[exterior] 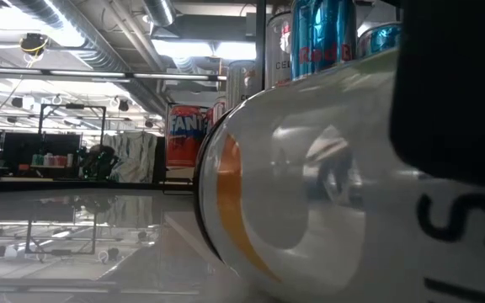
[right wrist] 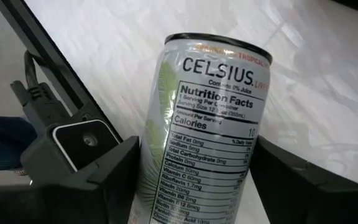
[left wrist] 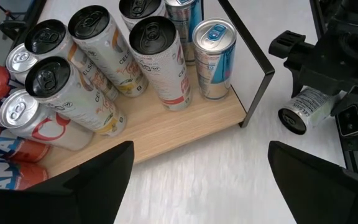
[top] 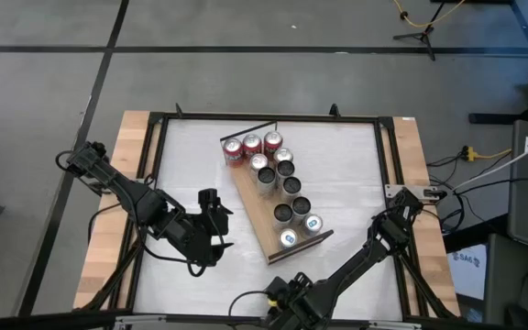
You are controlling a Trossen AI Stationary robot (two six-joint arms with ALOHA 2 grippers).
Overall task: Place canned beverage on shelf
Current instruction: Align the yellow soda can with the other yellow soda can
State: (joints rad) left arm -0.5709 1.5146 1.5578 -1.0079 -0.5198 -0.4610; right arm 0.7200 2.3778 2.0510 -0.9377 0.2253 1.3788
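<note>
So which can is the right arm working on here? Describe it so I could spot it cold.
Find the shelf in the middle of the table, crowded with upright cans. Off its near end, by the table's front edge, the right gripper is part open around a can. It is the only one lying on its side off the board: pale, with CELSIUS above a nutrition panel.

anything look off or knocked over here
One Celsius can lies on its side on the white tabletop, off the shelf, between the fingers of the right gripper. The other cans stand upright on the shelf. No spill or dents show. The left gripper hangs open near the shelf.
</note>
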